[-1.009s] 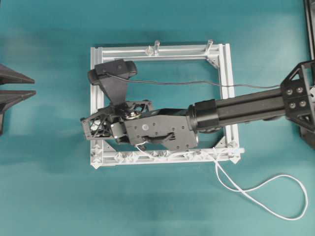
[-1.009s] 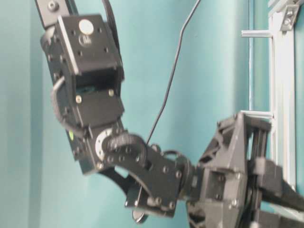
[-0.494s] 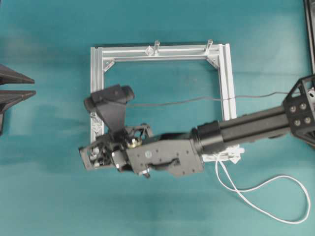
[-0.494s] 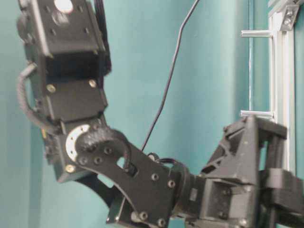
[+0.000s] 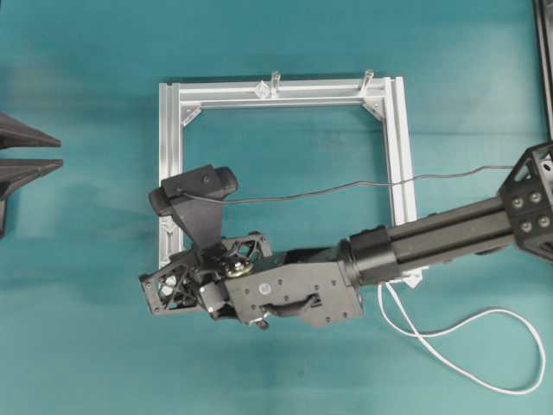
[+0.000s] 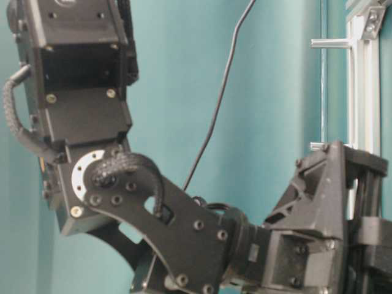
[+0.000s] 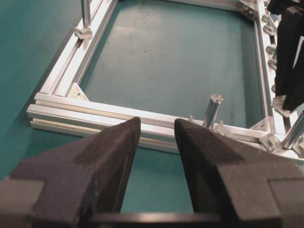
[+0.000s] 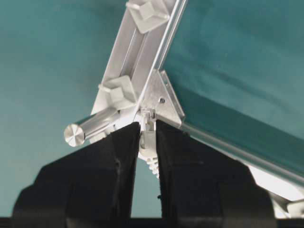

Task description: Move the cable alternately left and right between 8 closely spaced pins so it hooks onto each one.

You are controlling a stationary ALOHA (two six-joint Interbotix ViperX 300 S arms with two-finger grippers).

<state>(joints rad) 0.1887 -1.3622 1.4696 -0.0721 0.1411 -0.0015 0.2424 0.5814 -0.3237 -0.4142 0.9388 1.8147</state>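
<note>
Swinging toward the near rail of the frame, the right arm now lies lower in the overhead view than a second ago, covering the row of pins it had only skirted before. From above, the right gripper (image 5: 160,290) sits at the lower left corner of the aluminium frame (image 5: 285,91), its wrist camera (image 5: 197,186) riding over the left rail. The cable (image 5: 471,346) emerges from under the forearm near the lower right corner and runs out in a slack loop on the teal table (image 5: 86,363); the stretch along the bottom rail is hidden beneath the arm. At far left, the left gripper (image 5: 17,151) waits well apart from the frame.

At table level, the right arm (image 6: 184,245) fills the picture, and a dark cable and two metal posts can be made out beyond it.

Through the left wrist camera, the left gripper's (image 7: 156,137) dark pads stand spread with nothing between them, aimed at the frame and an upright post (image 7: 212,110), apparently parked clear of the work.

Through the right wrist camera, the right gripper's fingers (image 8: 121,152) pinch the cable's whitish ribbed plug (image 8: 147,145) just beside the corner bracket, where two faceted pins (image 8: 118,91) sit on the rail. The plug is probably held low so the cord can be led around the studs.
</note>
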